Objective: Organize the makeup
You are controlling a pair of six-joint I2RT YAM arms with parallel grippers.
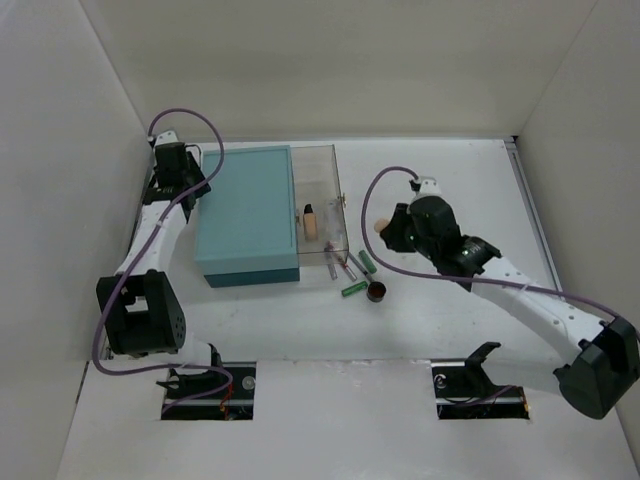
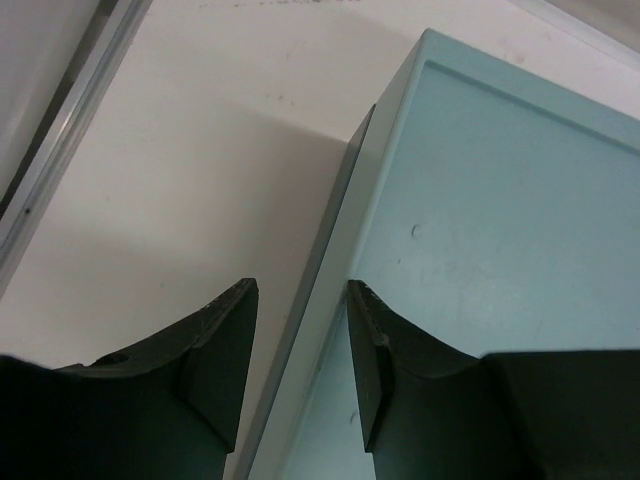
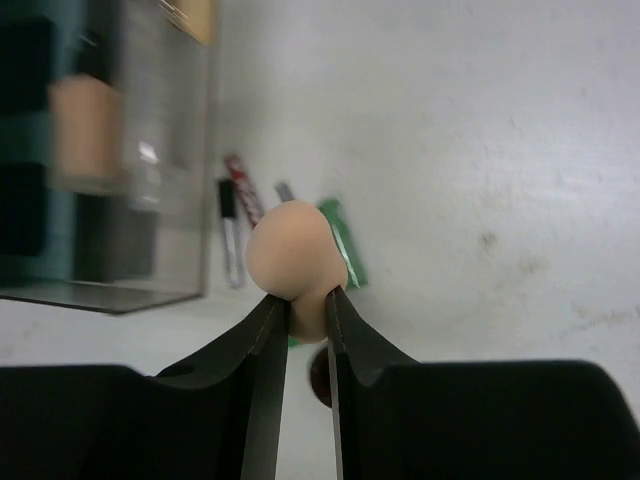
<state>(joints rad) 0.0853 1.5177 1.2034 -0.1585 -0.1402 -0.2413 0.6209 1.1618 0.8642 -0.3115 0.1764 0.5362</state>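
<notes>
Right claw [image 3: 307, 298] tight on peach sponge [image 3: 290, 248]

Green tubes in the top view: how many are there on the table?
2. One green tube lies just right of the pencils; the other lies just left of the round brown piece. Others may be hidden.

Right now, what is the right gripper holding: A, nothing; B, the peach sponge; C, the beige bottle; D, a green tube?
B: in the right wrist view, the right gripper pinches the peach sponge between its fingers.
</notes>
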